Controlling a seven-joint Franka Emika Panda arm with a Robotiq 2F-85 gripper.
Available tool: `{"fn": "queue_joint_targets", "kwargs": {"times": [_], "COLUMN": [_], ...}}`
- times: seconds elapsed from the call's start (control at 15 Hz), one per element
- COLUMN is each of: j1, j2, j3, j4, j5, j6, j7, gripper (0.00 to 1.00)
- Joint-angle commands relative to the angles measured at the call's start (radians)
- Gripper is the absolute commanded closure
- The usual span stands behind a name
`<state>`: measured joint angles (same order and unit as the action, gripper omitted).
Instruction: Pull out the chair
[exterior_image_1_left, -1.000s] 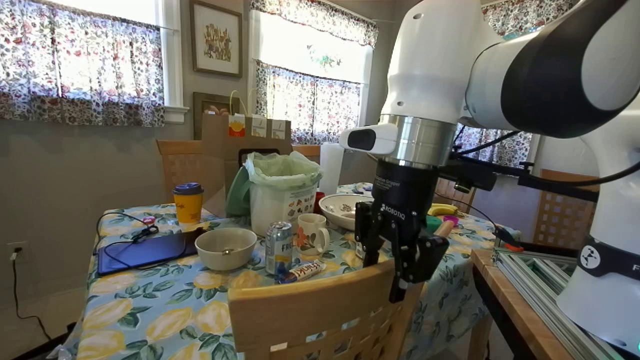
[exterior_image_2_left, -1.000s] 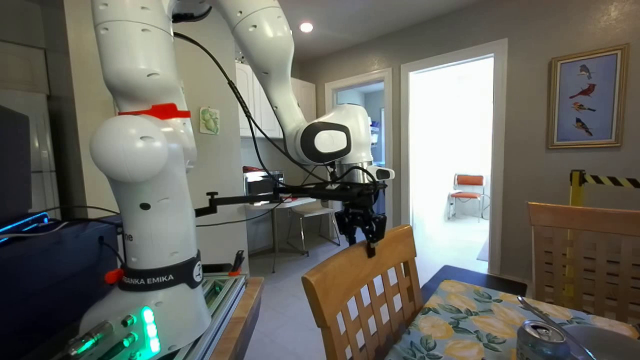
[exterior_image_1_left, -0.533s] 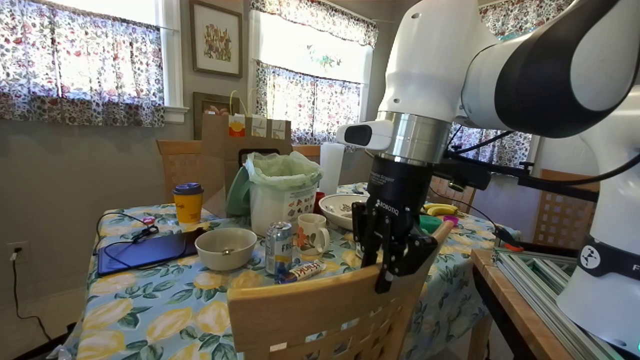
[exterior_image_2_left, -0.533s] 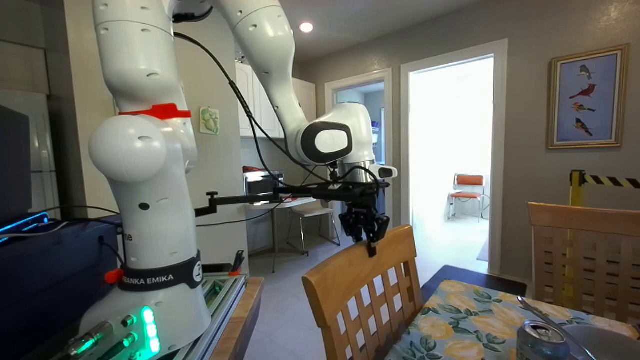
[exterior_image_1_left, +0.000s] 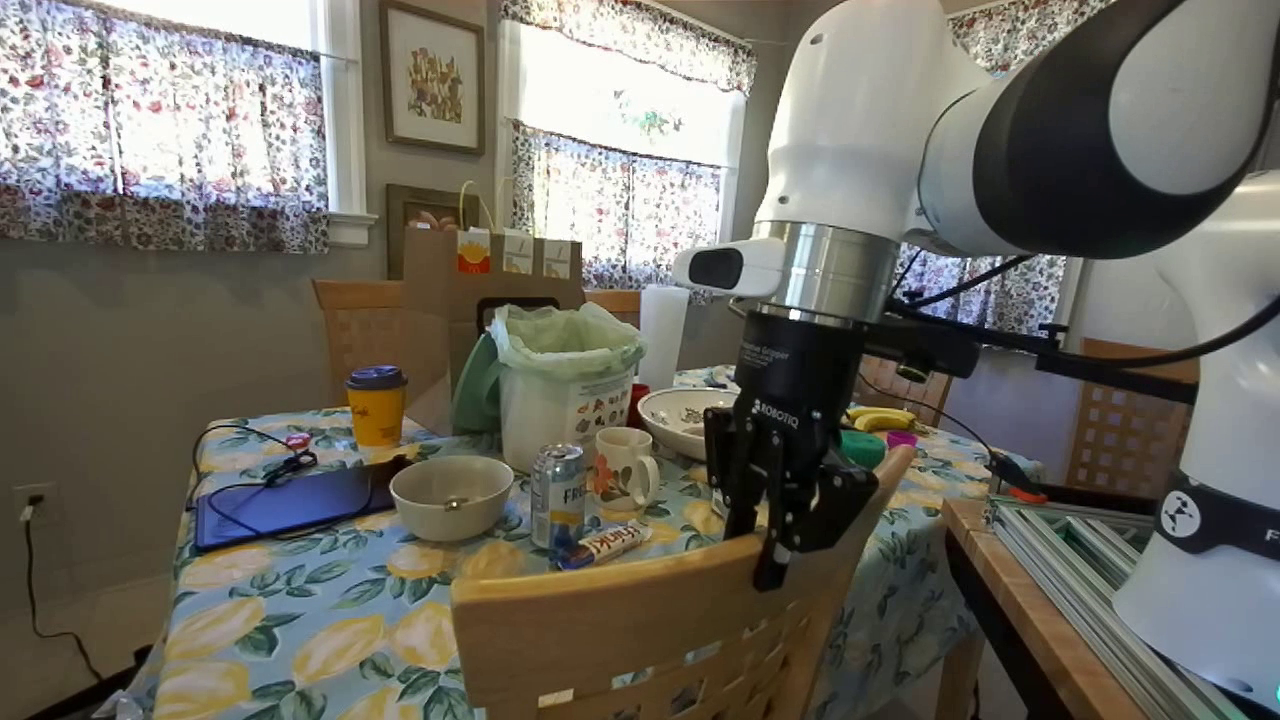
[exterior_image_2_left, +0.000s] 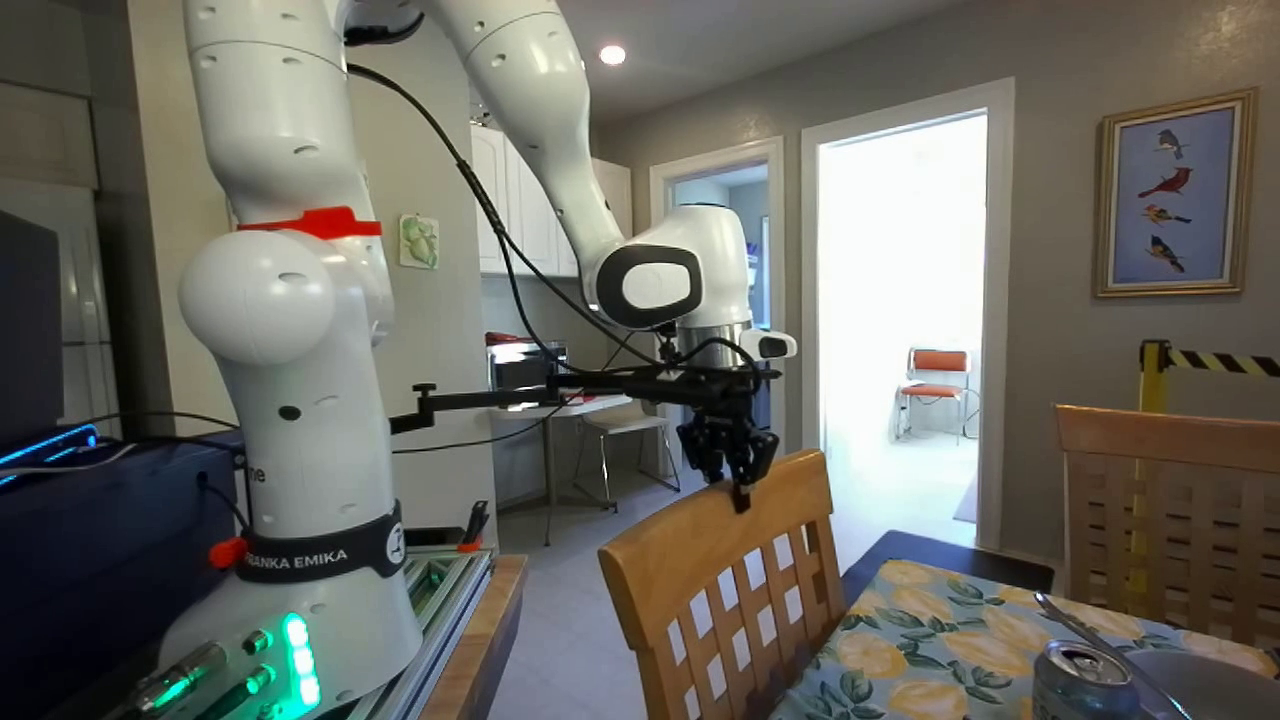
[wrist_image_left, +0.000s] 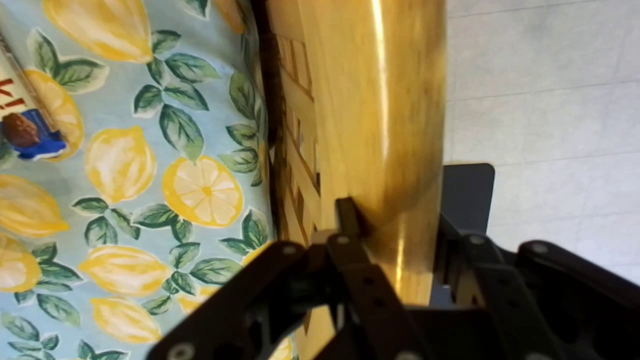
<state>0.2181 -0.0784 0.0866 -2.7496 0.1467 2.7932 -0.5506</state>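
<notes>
The light tan wooden chair has a broad curved top rail and a slotted lattice back. It stands at the table's edge in both exterior views (exterior_image_1_left: 600, 610) (exterior_image_2_left: 700, 540), and its rail fills the middle of the wrist view (wrist_image_left: 385, 100). My gripper (exterior_image_1_left: 755, 550) points down over the rail, with one finger on each side. It also shows in an exterior view (exterior_image_2_left: 727, 490) and the wrist view (wrist_image_left: 395, 220). The fingers are closed on the rail, the left one pressed against it in the wrist view. The chair's seat and legs are hidden.
The lemon-print table (exterior_image_1_left: 330, 620) stands against the chair. A can (exterior_image_1_left: 557, 495), a wrapped bar (exterior_image_1_left: 605, 543), a bowl (exterior_image_1_left: 452, 497), a mug (exterior_image_1_left: 626, 468) and a lined bin (exterior_image_1_left: 570, 400) are on it. Another chair (exterior_image_2_left: 1170, 500) stands across. A wooden bench edge (exterior_image_2_left: 490, 630) borders the robot base.
Over the second, my gripper's fingers have closed in on the chair's rail. In the last half second, the chair has hardly moved in either exterior view, with the gripper on it.
</notes>
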Motion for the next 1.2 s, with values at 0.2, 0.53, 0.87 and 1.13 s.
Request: {"fn": "queue_joint_targets", "kwargs": {"times": [0.2, 0.53, 0.87, 1.13], "j1": [0.068, 0.101, 0.152, 0.191], "j2": [-0.052, -0.070, -0.066, -0.070], "j3": [0.023, 0.037, 0.054, 0.077], "j4": [0.007, 0.000, -0.008, -0.020], "j5": [0.224, 0.311, 0.451, 0.534], "j6": [-0.081, -0.102, -0.089, -0.062], "j7": [-0.085, -0.147, -0.215, -0.246], "gripper": [0.91, 0.91, 0.91, 0.91]}}
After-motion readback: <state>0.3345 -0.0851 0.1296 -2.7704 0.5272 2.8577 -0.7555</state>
